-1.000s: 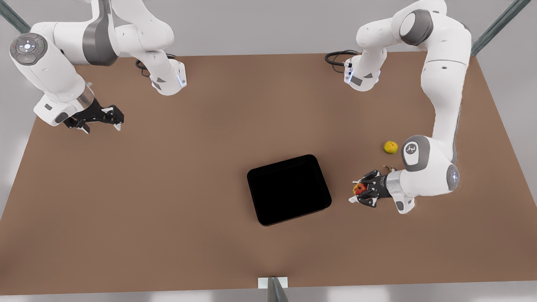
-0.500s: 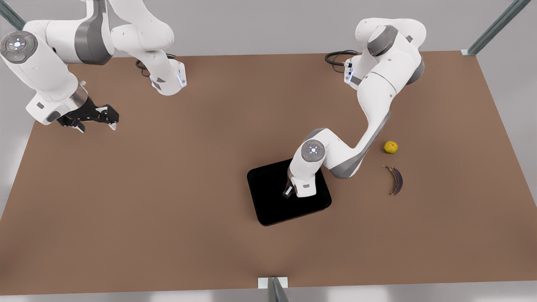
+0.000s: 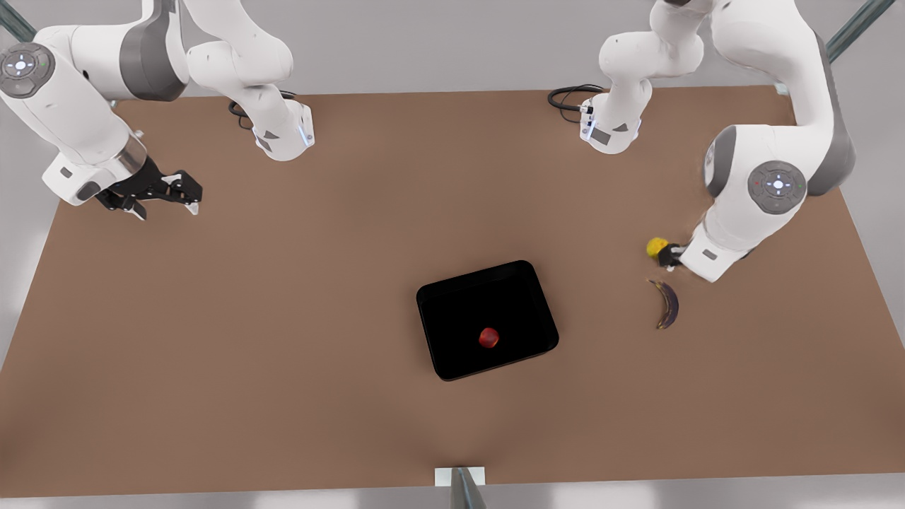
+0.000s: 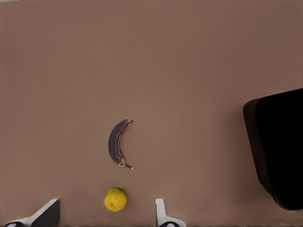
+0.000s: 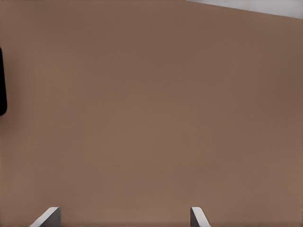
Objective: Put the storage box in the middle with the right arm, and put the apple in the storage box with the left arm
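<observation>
Apple (image 3: 488, 337) lies inside storage box (image 3: 452, 297); left gripper (image 4: 106, 215) and right gripper (image 5: 124, 217) fingers spread, empty.

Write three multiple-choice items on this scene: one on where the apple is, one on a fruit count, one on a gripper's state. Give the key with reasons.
1. Where is the apple?
A. in the storage box
B. beside the banana
C. in a gripper

2. How many fruits lie on the table outside the box?
A. one
B. two
C. three

3. The left gripper is
A. open
B. shut on the apple
C. shut on the banana

Key: 1 A, it lies on the black floor. 2 B, the banana and yellow-green fruit. 3 A, fingertips stand apart above the yellow-green fruit.
</observation>
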